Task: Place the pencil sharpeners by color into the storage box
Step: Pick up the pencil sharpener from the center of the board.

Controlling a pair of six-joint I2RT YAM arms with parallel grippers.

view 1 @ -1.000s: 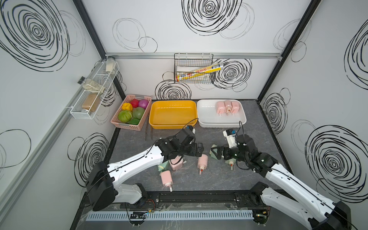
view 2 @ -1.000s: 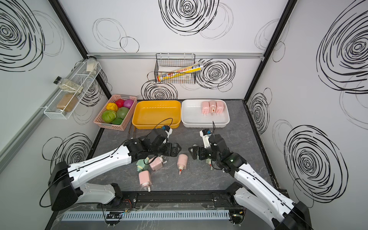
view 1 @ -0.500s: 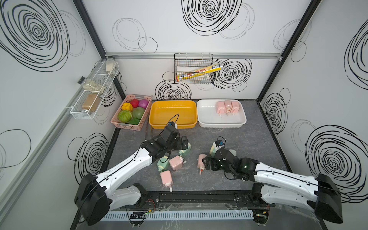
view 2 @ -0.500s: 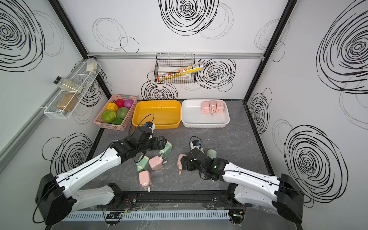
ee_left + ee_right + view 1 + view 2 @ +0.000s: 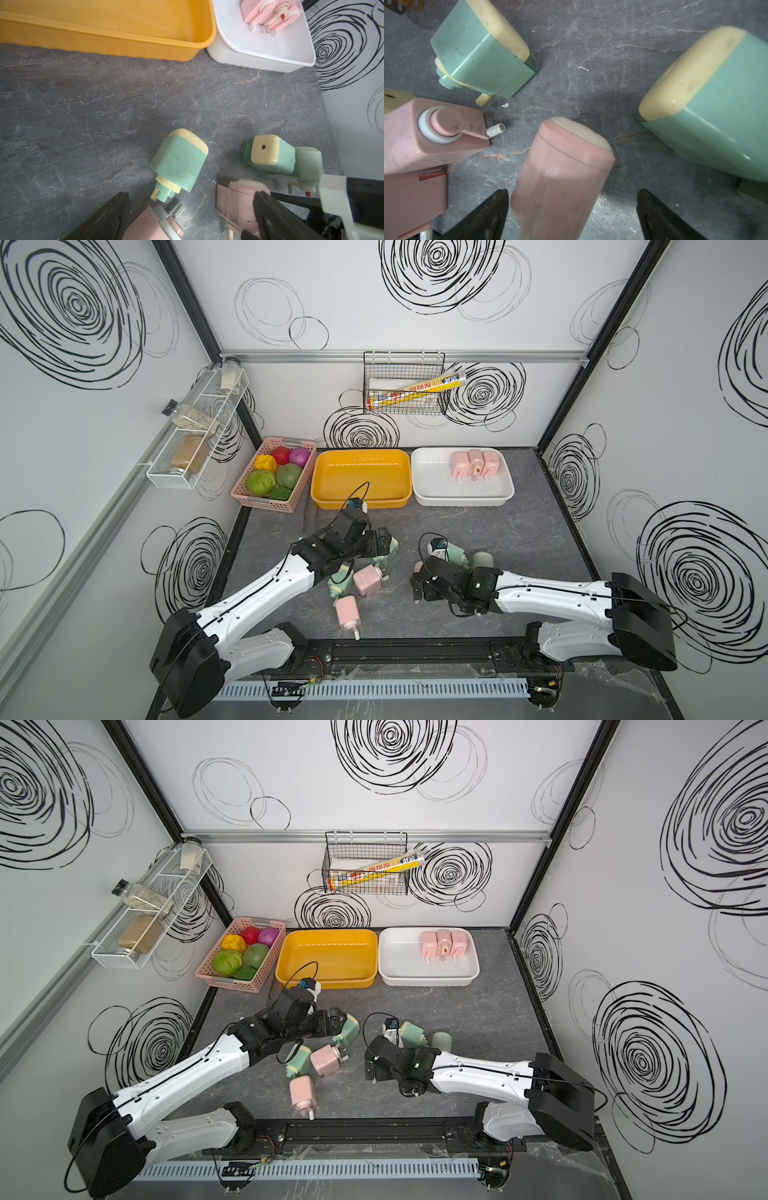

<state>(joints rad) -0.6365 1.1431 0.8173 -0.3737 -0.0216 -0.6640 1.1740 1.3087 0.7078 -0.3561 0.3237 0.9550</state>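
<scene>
Three pink pencil sharpeners [image 5: 473,462] lie in the white storage box [image 5: 432,489]; the yellow storage box [image 5: 361,481] holds nothing. My right gripper [image 5: 571,218] is open and straddles a pink sharpener [image 5: 562,172] lying on the table, nearer one finger. In a top view this gripper [image 5: 417,587] hides most of that sharpener. My left gripper [image 5: 187,220] is open, low over the table beside a green sharpener [image 5: 180,160] [image 5: 392,549]. Two green sharpeners [image 5: 457,553] lie behind the right gripper. One green [image 5: 340,578] and two pink ones [image 5: 368,578] [image 5: 347,612] lie under the left arm.
A pink basket [image 5: 266,502] of toy vegetables stands left of the yellow box. Thin metal tongs [image 5: 309,516] lie on the table in front of it. A wire basket [image 5: 405,383] hangs on the back wall and a wire shelf [image 5: 195,431] on the left wall.
My right gripper has swung left and toward the front, down over the pink sharpener. The left gripper has drawn back to the left, uncovering the green sharpener beside it.
</scene>
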